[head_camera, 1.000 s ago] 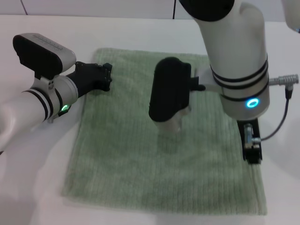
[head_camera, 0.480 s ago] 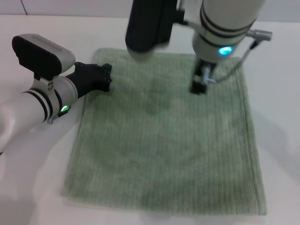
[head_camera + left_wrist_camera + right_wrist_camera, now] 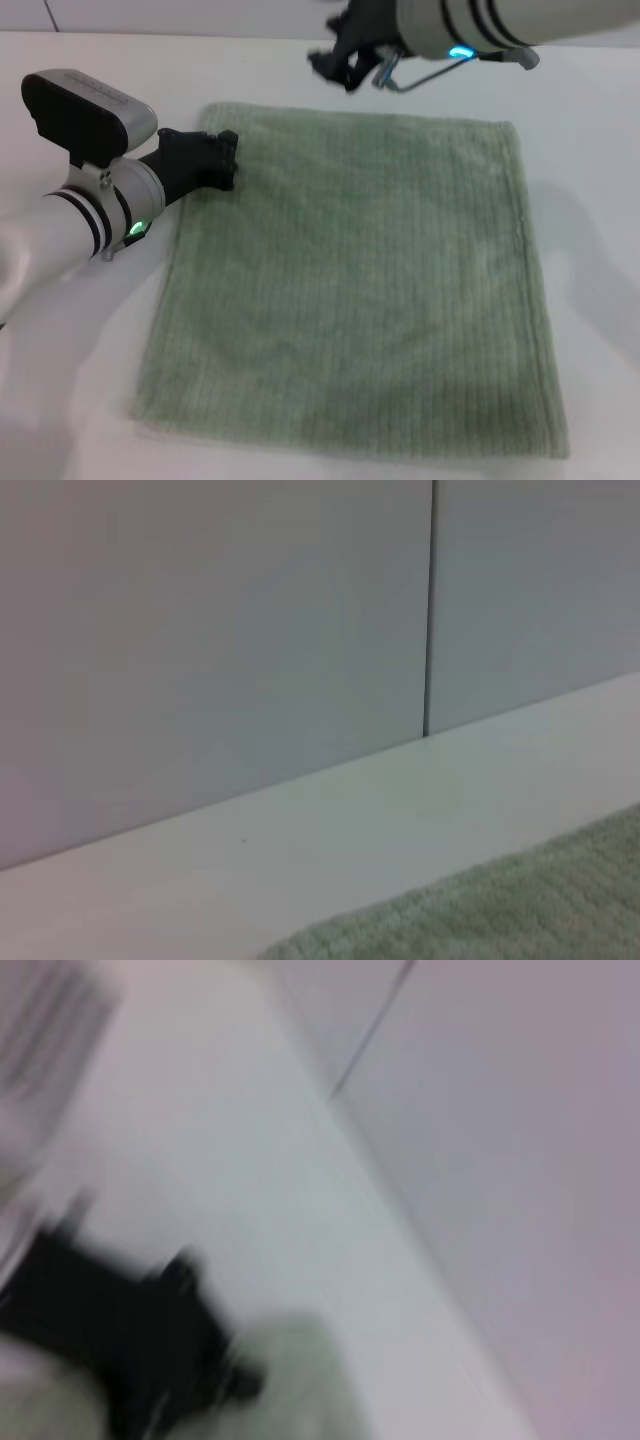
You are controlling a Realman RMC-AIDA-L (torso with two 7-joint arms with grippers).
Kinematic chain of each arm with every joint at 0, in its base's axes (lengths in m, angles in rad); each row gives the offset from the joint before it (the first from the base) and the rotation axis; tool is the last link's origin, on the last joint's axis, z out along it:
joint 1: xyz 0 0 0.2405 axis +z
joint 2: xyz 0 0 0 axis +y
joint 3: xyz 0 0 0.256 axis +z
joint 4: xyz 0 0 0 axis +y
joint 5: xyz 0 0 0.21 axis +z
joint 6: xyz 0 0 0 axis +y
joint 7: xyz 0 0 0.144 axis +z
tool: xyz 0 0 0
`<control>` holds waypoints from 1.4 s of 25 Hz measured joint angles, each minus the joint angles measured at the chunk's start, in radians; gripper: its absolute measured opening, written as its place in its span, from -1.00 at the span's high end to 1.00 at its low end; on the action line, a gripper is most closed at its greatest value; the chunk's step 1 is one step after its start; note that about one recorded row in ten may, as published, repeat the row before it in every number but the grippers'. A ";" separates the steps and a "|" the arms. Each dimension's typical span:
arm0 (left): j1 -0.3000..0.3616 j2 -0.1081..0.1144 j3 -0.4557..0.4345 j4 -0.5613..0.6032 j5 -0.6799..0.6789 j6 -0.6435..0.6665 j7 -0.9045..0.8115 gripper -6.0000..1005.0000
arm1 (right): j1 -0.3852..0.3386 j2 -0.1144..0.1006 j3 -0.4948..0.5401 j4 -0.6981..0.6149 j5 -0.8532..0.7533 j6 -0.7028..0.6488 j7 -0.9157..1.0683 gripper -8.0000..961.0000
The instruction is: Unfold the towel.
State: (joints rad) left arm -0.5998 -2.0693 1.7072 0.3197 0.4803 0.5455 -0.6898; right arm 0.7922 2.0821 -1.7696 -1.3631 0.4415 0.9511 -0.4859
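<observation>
The pale sage-green towel [image 3: 350, 280] lies spread flat on the white table, roughly square, its ribbed lines running front to back. My left gripper [image 3: 222, 160] rests low at the towel's far left corner, touching its edge. The left wrist view shows a strip of the towel's edge [image 3: 500, 920] against the table and the wall. My right gripper [image 3: 338, 58] is raised beyond the towel's far edge, clear of the cloth. The right wrist view is blurred; it shows a dark shape [image 3: 110, 1330] on the table.
The white table [image 3: 590, 200] surrounds the towel on all sides. A pale wall with a vertical seam [image 3: 430, 610] stands behind the table. A grey cable [image 3: 400, 82] hangs from the right arm over the far edge.
My right arm has risen from above the towel's middle and swung back past its far edge. The towel now shows fully flat. The left arm has not moved.
</observation>
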 joint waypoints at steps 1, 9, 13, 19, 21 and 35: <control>0.003 0.000 0.000 0.006 0.000 0.000 -0.002 0.99 | -0.027 -0.002 -0.001 -0.003 0.011 -0.057 -0.004 0.26; 0.056 0.005 -0.055 0.097 -0.004 0.026 -0.031 0.99 | -0.212 -0.002 -0.082 0.105 0.141 -0.667 -0.102 0.27; 0.076 0.009 -0.116 0.106 -0.003 0.083 -0.064 0.99 | -0.245 0.001 -0.177 0.219 0.154 -0.964 -0.103 0.27; 0.113 0.009 -0.232 0.106 -0.003 0.186 -0.086 0.99 | -0.250 0.004 -0.286 0.467 0.180 -1.465 0.011 0.27; 0.130 0.006 -0.306 0.101 -0.003 0.249 -0.089 0.99 | -0.238 0.004 -0.317 0.582 0.183 -1.625 0.070 0.27; 0.143 0.008 -0.410 0.098 -0.003 0.324 -0.035 0.99 | -0.188 -0.007 -0.329 0.983 0.175 -1.986 0.471 0.27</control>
